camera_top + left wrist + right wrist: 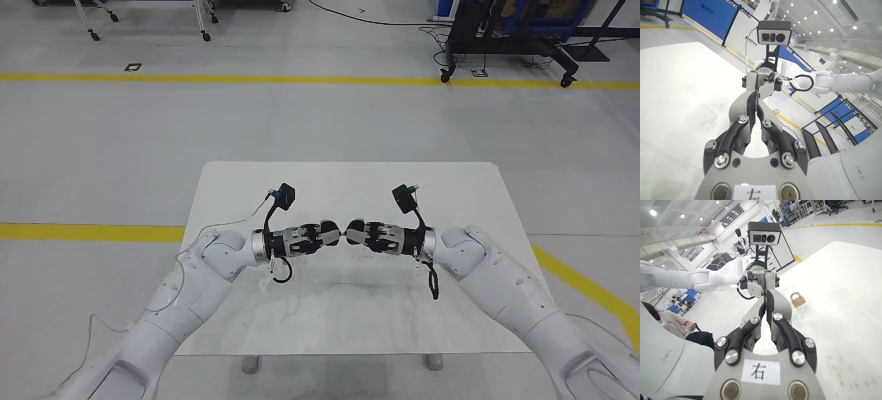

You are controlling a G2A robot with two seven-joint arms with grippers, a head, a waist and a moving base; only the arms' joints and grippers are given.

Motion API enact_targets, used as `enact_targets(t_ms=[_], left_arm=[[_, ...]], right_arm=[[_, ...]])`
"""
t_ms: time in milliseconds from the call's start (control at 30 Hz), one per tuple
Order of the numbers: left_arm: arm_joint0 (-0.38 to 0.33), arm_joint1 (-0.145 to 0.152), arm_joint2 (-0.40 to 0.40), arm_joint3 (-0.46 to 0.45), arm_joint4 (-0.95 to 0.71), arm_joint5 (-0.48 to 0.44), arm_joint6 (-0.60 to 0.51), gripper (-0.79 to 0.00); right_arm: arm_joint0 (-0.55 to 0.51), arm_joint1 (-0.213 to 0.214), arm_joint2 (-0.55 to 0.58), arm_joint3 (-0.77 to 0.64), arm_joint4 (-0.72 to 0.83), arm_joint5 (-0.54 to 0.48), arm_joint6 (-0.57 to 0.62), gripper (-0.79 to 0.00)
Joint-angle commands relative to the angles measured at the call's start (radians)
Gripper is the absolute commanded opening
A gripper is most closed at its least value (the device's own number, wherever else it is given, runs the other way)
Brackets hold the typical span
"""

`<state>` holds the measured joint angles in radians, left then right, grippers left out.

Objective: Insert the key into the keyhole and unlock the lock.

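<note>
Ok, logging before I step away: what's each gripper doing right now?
Left gripper: closed, holding one end of the key.
Right gripper: closed, holding the other end of the key.

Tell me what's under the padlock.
The padlock lies on the white table; nothing else shows beneath it. Its underside is hidden against the tabletop.

Glossy white jointed arms [200, 285]; the grey left gripper [755, 98] has black ribbed pads [751, 109], silver screws [721, 160] and a white character label [754, 193].
</note>
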<state>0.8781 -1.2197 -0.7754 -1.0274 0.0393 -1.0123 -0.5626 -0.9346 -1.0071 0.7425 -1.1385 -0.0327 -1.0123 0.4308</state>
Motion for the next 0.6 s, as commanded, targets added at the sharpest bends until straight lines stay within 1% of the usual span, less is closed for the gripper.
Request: enact_targets(t_ms=[0,233,267,300,433,567], left_arm=[[-0.001,0.000,0.000,0.002,0.001,0.000,0.003,-0.785],[-0.003,0.000,-0.002,0.008,0.008,0.000,0.017,-0.785],[-0.003,0.000,-0.001,0.009,0.007,0.000,0.018,-0.511],[-0.002,0.000,-0.003,0.015,0.002,0.000,0.024,0.000],[-0.004,0.000,-0.009,0.026,0.001,0.000,0.041,0.000],[-0.005,0.006,-0.034,0.049,0.031,0.000,0.074,0.000]], right_arm=[[0.001,-0.001,0.001,0.002,0.001,0.000,0.005,-0.785],[-0.001,-0.006,0.010,0.004,-0.001,0.000,0.016,-0.785],[-0.002,-0.006,0.012,0.005,-0.001,0.000,0.016,-0.785],[-0.003,-0.006,0.015,0.006,-0.002,0.000,0.015,-0.785],[-0.010,-0.006,0.026,0.006,-0.008,0.000,0.010,-0.785],[-0.016,-0.006,0.042,0.016,-0.017,0.000,-0.004,-0.785]])
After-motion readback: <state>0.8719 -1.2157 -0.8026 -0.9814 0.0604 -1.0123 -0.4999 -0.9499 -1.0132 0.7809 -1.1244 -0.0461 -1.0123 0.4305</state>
